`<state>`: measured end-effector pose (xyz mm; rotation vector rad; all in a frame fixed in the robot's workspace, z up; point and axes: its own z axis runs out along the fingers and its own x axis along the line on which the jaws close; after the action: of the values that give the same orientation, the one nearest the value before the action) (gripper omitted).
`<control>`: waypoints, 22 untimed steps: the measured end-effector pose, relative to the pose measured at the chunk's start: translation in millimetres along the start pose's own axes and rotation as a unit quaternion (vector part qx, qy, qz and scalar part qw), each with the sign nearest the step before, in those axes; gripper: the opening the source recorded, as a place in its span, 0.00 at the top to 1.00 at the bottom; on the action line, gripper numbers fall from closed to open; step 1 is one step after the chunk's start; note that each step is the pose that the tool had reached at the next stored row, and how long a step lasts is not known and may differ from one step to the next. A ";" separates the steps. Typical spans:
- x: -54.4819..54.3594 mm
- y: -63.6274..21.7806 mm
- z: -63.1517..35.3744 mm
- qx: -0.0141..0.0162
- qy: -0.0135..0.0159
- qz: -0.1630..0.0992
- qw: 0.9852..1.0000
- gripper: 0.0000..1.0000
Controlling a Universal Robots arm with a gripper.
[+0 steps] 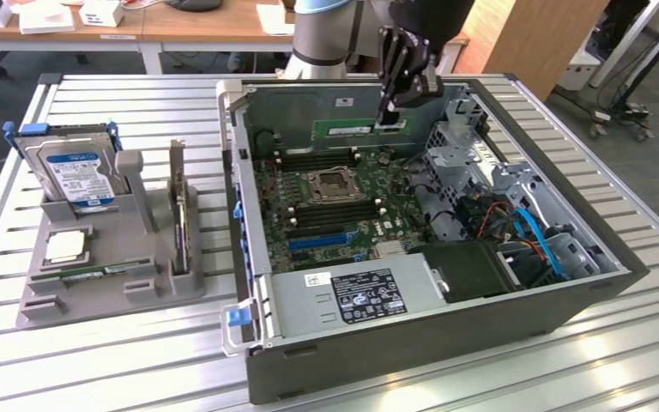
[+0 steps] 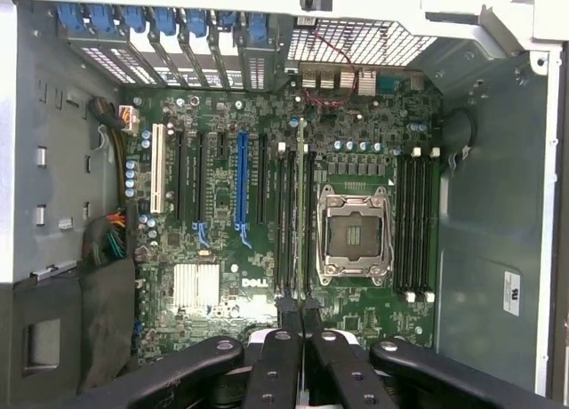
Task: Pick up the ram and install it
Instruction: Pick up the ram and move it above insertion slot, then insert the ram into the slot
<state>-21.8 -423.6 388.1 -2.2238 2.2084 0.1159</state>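
Note:
The ram (image 1: 359, 129) is a thin green stick with a white sticker. It hangs level above the open computer case (image 1: 604, 257), near the case's far wall. My gripper (image 1: 389, 118) is shut on it from above. In the wrist view the ram (image 2: 300, 204) shows edge-on as a thin line running away from my gripper (image 2: 300, 309). It lies over the black memory slots (image 2: 286, 222) between the CPU socket (image 2: 356, 231) and the blue expansion slot (image 2: 241, 182). The stick is still above the motherboard (image 1: 306, 206), apart from the slots.
On the exterior view's left, a grey holder (image 1: 169, 283) carries a silver hard drive with a blue label (image 1: 75, 176), an upright expansion card (image 1: 178, 202) and another thin green board (image 1: 92, 273). The case holds a power supply (image 1: 353, 296), blue cables (image 1: 541, 245) and a drive cage (image 1: 467, 146).

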 end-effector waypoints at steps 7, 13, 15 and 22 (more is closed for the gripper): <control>0.4 -0.3 7.0 0.000 0.000 0.000 1.000 0.89; 0.4 -0.3 7.0 0.000 0.000 0.000 1.000 0.89; 0.4 -0.3 7.0 0.000 0.000 0.000 1.000 0.89; 0.6 -0.4 9.5 0.000 0.000 0.000 1.000 0.89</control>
<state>-21.8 -423.6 378.5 -2.2238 2.2084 0.1160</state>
